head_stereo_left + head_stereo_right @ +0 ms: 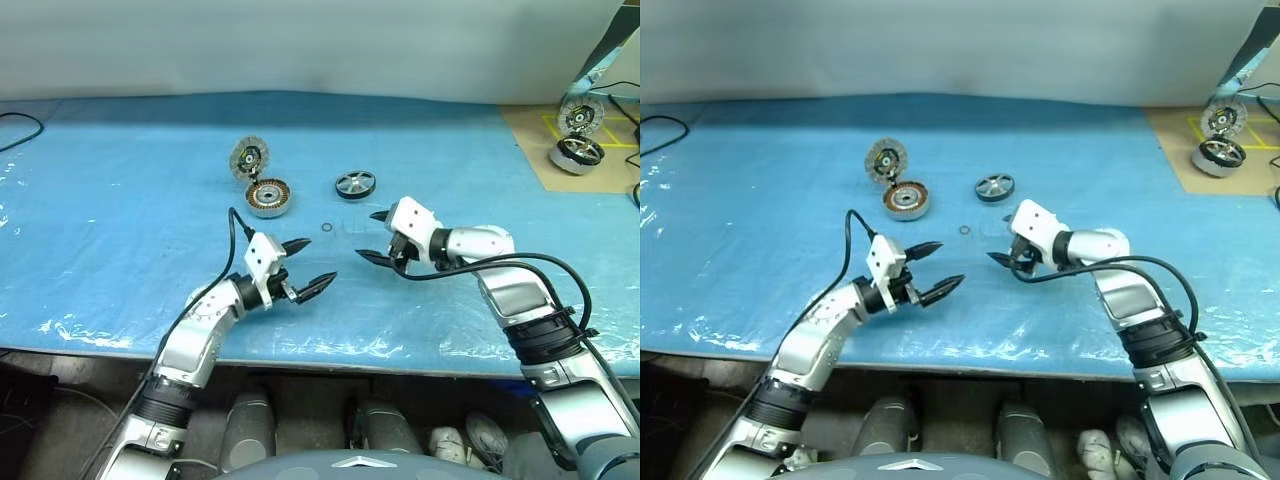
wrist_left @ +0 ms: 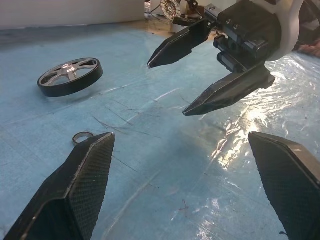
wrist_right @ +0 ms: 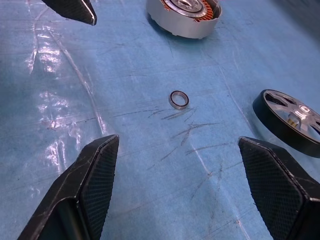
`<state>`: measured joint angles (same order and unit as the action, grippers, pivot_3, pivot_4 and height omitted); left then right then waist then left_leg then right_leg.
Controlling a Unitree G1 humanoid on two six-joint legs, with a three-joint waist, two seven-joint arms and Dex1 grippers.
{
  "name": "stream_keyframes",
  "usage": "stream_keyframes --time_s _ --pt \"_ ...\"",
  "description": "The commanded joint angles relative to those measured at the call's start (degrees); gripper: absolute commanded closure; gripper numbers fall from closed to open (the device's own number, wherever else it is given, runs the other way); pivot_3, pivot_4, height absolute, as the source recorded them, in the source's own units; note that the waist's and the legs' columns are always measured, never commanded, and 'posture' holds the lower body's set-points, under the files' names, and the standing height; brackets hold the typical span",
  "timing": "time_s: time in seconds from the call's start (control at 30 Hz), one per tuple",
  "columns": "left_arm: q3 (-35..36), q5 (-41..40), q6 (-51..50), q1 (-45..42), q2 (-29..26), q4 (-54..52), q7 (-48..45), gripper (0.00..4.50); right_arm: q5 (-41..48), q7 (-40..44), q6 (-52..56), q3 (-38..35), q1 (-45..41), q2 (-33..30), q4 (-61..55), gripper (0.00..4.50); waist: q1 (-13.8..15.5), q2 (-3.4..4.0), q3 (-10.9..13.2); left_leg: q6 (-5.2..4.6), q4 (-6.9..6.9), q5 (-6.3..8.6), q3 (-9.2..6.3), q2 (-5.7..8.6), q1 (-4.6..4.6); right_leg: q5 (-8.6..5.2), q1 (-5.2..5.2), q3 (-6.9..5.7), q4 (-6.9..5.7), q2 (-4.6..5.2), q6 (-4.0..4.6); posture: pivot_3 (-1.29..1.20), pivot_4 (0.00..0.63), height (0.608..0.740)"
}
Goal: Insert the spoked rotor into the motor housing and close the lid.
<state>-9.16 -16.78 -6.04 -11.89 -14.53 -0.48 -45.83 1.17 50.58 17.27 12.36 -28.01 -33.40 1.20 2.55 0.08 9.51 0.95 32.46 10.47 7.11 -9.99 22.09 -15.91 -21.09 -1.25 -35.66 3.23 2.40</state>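
My left tool [image 1: 305, 266] hovers over the near part of the blue surface [image 1: 120, 220], its two black fingers spread wide with nothing between them. My right tool [image 1: 376, 236] hangs just across from it, tilted down a little and pointing toward the left one, its fingers also spread wide and empty. The two tools face each other with a gap between their tips, and neither touches any part.

The spoked rotor [image 1: 355, 184] lies flat on the surface beyond my right tool, apart from everything else. In the left wrist view its black rim and silvery spokes show clearly [image 2: 70, 76].

The motor housing [image 1: 269, 196] sits to the left of the rotor, open side up, copper windings showing around its pale centre. The lid [image 1: 249, 158] stands tilted up behind it at the hinge, its segmented face with the dark centre turned toward me.

A small metal ring [image 3: 179, 99] lies flat on the surface between the housing and the rotor, a little nearer to me than both.

At the far right, on a brown board [image 1: 540, 150], stands another motor [image 1: 578, 135].
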Motion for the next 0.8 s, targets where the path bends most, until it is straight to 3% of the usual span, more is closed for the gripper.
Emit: stream_keyframes --time_s 0.03,0.6,0.8 --pt "0.48 -0.81 0.40 -1.00 -0.38 -0.95 -0.87 0.03 0.46 -0.94 -0.26 -1.15 0.21 0.27 -2.98 0.49 0.00 0.00 0.00 0.00 0.00 0.00 0.00 0.00 0.00 0.00 0.00 0.00 0.00 0.00 0.00 0.00 0.150 0.740" --pt "1.06 -0.85 0.71 -2.24 -0.12 0.58 -1.38 0.03 0.73 -1.24 -0.61 -1.36 -0.60 0.04 -2.05 0.49 0.00 0.00 0.00 0.00 0.00 -0.01 0.01 0.00 0.00 0.02 0.00 0.00 -0.01 0.00 -0.03 0.00 0.150 0.740" --pt "2.03 -0.95 0.53 -1.87 -0.67 0.16 -1.09 0.03 0.86 0.86 -2.62 -0.63 -5.22 0.85 1.91 0.49 -0.15 0.00 0.00 0.00 0.01 -0.01 0.01 0.00 -0.01 0.01 -0.01 0.00 -0.02 0.00 -0.01 0.00 0.150 0.740"
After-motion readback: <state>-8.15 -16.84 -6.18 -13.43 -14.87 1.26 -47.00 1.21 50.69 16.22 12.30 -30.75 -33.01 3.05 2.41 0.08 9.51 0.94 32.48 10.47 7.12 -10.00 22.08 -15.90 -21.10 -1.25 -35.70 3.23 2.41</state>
